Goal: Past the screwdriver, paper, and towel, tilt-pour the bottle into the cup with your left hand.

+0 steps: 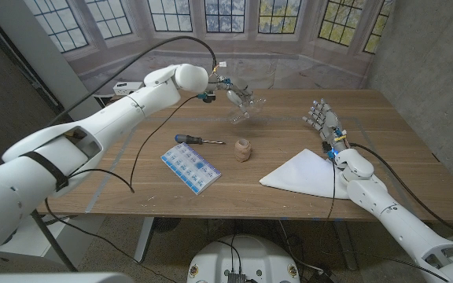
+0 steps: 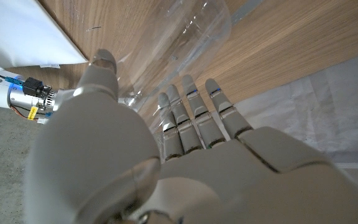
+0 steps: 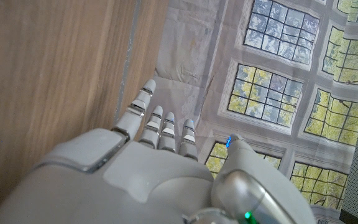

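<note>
Head view, upper centre of the frame: the left hand (image 1: 225,85) is raised above the far part of the surface (image 1: 132,196), its fingers (image 2: 185,112) closed around a clear plastic bottle (image 1: 244,101), which is held tilted with one end pointing down and to the left. Just below that end bare table is seen, and no cup. The step in hand is judged to be holding the bottle above the table, with no pour under way. For a clean pour, the bottle mouth should be kept directly over the cup opening, the tilt increased slowly from the wrist, and the grip kept firm, since thin clear plastic is likely to flex or slip. The bottle is colourless with ribbed walls, as shown in the left wrist view (image 2: 185,43); any contents cannot be made out. Nearer the camera, a screwdriver (image 1: 199,140), a crumpled brown towel (image 1: 244,149), a printed sheet of paper (image 1: 189,167) and a white cloth (image 1: 301,173) are laid out. At the right of the frame, the right hand (image 1: 321,119) is seen with fingers extended and apart, holding nothing
</note>
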### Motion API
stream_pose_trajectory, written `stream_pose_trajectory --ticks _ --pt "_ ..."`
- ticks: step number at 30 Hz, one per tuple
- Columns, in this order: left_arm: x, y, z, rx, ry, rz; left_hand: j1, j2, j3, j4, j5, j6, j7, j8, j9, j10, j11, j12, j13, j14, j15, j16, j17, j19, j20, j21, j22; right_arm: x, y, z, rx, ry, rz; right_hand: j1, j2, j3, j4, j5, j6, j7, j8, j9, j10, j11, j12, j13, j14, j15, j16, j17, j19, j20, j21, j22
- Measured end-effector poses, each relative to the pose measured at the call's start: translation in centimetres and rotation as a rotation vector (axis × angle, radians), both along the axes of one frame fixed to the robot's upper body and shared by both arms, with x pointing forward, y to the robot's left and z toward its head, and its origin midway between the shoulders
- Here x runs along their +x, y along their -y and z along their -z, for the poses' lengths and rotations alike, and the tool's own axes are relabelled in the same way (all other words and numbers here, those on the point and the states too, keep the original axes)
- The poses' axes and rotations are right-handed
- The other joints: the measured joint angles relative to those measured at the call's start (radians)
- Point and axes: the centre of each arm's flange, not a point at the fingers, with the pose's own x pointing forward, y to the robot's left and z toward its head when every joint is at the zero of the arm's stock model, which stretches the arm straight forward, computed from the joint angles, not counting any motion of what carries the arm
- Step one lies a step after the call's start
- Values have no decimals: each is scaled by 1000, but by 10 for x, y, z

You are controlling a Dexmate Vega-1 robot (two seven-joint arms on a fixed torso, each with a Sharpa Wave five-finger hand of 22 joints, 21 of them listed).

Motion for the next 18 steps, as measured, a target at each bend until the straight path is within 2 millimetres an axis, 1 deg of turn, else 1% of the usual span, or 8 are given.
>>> stream_pose_trajectory --ticks 9,18 --pt "-2 -1 -10 42 12 -10 0 0 -1 -1 8 3 3 1 6 14 14 18 9 10 7 9 0 4 -4 7 0 3 -4 1 11 4 -7 0 0 0 0 0 0 0 0 0 0 0 0 0 0 0 0 0 0 0 0 0" --pt "-4 -1 -19 89 18 -19 0 0 -4 -4 10 5 5 5 6 18 18 23 16 12 9 18 1 4 -4 7 0 6 -8 3 23 10 -14 0 0 0 0 -4 0 0 0 0 0 0 0 0 0 0 0 0 0 0 0 0"
